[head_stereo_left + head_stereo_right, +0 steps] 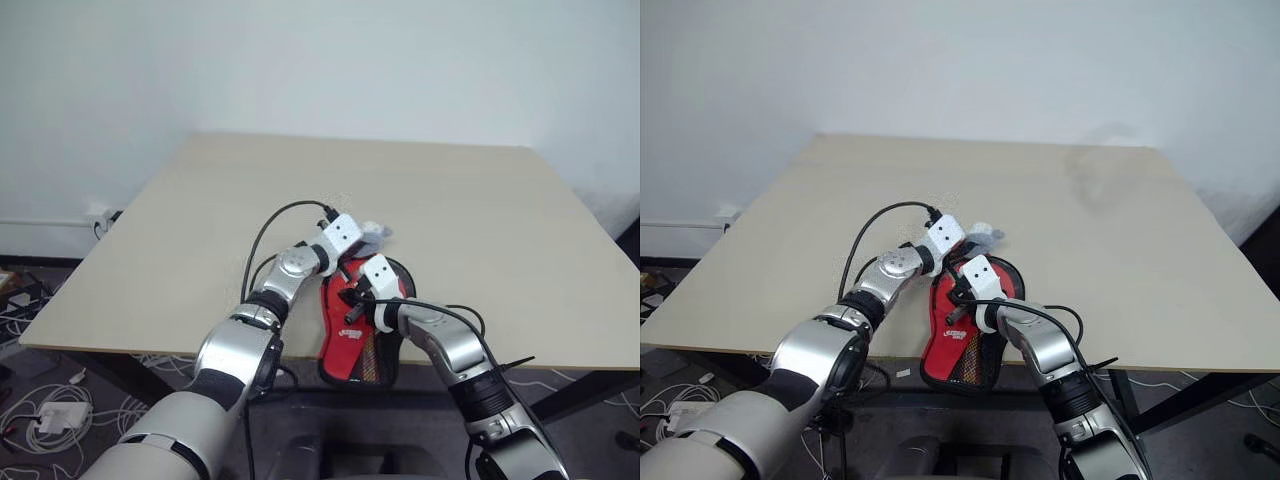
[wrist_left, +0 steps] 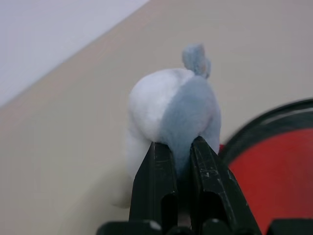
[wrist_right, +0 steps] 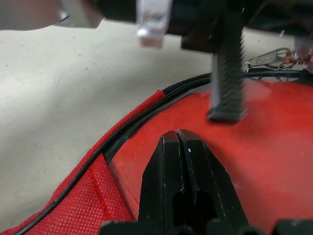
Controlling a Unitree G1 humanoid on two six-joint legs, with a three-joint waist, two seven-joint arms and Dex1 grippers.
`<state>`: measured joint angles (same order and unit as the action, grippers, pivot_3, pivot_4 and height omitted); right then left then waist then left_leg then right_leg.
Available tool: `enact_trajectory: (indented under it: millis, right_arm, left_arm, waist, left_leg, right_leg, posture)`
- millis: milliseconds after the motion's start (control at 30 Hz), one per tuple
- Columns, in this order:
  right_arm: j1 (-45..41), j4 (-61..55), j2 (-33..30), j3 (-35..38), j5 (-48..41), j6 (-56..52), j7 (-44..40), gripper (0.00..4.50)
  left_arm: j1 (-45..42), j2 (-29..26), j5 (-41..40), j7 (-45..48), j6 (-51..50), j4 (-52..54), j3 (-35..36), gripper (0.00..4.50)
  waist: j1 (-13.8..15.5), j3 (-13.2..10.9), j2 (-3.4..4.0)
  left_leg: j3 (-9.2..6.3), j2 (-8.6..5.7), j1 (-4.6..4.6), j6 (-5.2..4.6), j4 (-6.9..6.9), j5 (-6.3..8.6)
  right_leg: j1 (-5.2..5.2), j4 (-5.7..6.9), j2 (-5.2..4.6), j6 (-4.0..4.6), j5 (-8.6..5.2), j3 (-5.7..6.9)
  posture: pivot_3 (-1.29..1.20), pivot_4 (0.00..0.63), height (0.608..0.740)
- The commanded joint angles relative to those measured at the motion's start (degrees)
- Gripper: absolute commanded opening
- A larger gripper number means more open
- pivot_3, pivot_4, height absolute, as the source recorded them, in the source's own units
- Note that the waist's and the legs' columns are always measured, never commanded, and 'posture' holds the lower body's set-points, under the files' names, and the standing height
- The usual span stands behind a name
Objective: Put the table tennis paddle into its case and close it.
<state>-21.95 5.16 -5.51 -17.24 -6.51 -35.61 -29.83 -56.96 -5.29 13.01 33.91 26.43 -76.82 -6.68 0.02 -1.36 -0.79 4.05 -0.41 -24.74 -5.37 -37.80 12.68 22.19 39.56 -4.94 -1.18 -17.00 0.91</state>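
You are looking at the table tennis paddle (image 3: 234, 161) lying under the lowered cover of the red case (image 1: 360, 335), which is resting at the near edge of the table (image 1: 200, 230) with its handle end hanging a little over that edge. A black zip track is running round the case's rim, and a metal zip pull (image 3: 266, 58) is lying at the rim beyond the paddle. Your right gripper (image 3: 178, 139) is pressing down on the red cover, jaws pressed fully together and grasping nothing. Your left gripper (image 2: 178, 149) is sitting at the far rim of the case, pinching the small grey-white soft lump (image 2: 171, 110) between its fingers — the lump is bulging out past the tips, over the bare table just beside the case.
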Motion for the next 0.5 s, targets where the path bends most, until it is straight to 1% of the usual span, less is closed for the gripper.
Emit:
enact_trajectory:
  millis: [33,167,267,400,500]
  right_arm:
    - [2.1,3.1,-0.3,-2.5,0.8,-3.5,-0.4,0.0]
    - [2.1,3.2,-0.3,-2.6,0.8,-3.5,-0.5,0.0]
    - [2.1,3.4,-0.3,-2.7,0.8,-3.3,-0.6,0.0]
    - [2.1,3.6,-0.3,-2.8,0.8,-3.1,-0.8,0.0]
    - [2.0,3.8,-0.4,-3.0,0.9,-3.1,-1.0,0.0]
  left_arm:
    - [0.1,0.5,0.0,6.1,5.4,3.3,-1.4,0.02]
    - [2.0,-0.4,1.3,9.4,9.8,4.1,-3.7,0.02]
    - [2.7,-0.7,1.6,10.4,10.7,4.4,-4.3,0.91]
    - [2.6,-1.1,0.8,12.0,10.1,4.5,-4.2,2.32]
    - [1.5,-2.8,0.2,12.9,10.7,5.1,-3.7,3.37]
  waist:
    - [0.0,0.0,-0.01]
    - [0.1,0.3,0.02]
    - [0.1,0.4,-0.04]
    - [0.1,0.5,-0.04]
    - [0.0,0.5,-0.04]
  left_leg:
    - [0.0,0.0,0.0,0.0,0.0,0.0]
    - [0.0,0.0,0.0,-0.03,0.01,0.02]
    - [-0.02,0.0,0.0,-0.05,0.01,0.03]
    - [-0.03,0.0,0.0,-0.07,0.01,0.05]
    - [-0.03,0.0,0.0,-0.07,0.01,0.05]
  right_leg:
    - [0.0,-0.01,0.0,0.0,0.0,-0.01]
    - [-0.01,-0.04,-0.02,0.0,0.0,-0.03]
    - [-0.04,-0.08,-0.03,0.0,0.0,-0.03]
    - [-0.04,-0.08,-0.03,0.0,0.0,-0.03]
    - [-0.04,-0.08,-0.02,0.0,0.0,-0.04]
  posture:
    - [0.0,0.0,0.707]
    - [0.0,0.0,0.707]
    - [0.0,0.0,0.707]
    - [0.0,0.0,0.707]
    - [0.0,0.0,0.707]
